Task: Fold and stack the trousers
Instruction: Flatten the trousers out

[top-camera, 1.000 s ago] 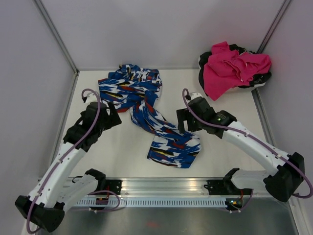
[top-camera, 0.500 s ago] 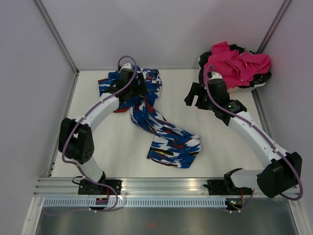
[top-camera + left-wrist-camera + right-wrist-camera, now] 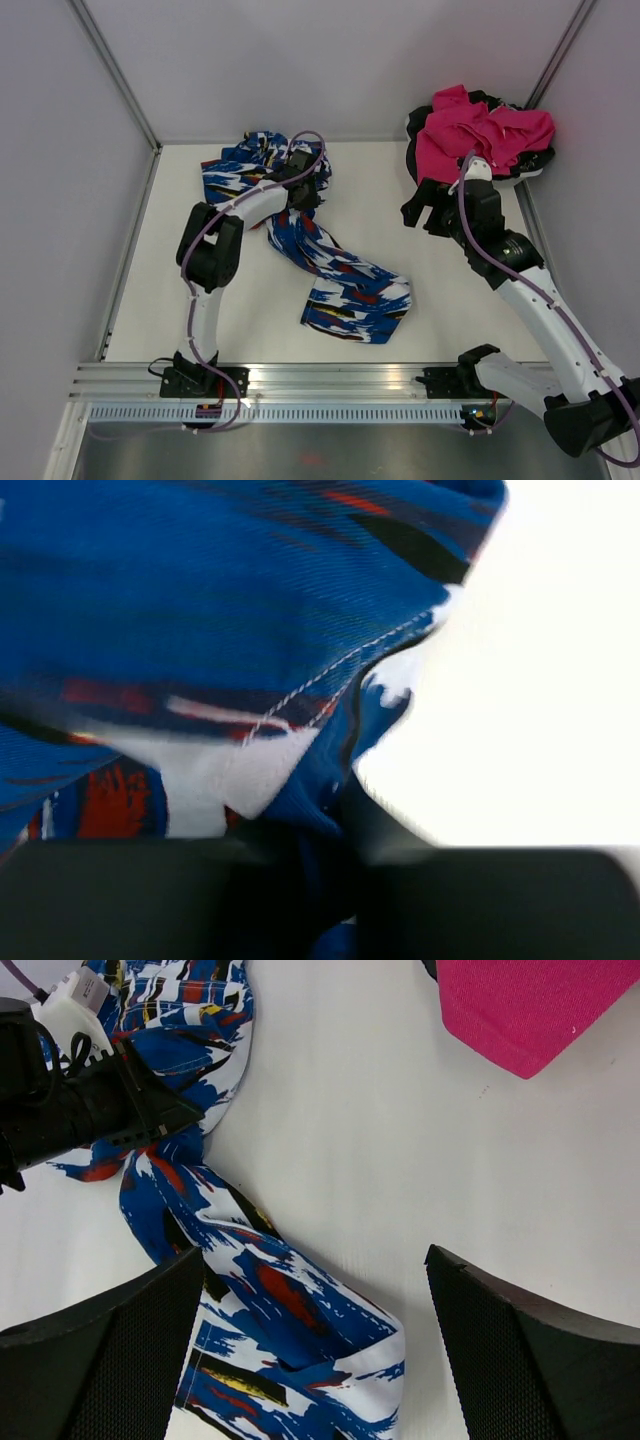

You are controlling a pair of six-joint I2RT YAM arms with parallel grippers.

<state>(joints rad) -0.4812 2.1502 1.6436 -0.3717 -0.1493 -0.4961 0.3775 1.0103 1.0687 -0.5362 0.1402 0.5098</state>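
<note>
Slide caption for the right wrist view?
Right gripper, jaws open, hovers above blue blotch-patterned fabric trousers; left gripper at their bunched end; pink fabric garment top right.

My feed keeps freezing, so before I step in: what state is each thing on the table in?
trousers: unfolded, bunched at the far end, one leg trailing toward the near edge.
left gripper: down on the trousers' bunched end; it is nearly shut.
right gripper: open, holding nothing.
pink garment: crumpled heap in the far right corner.
</note>
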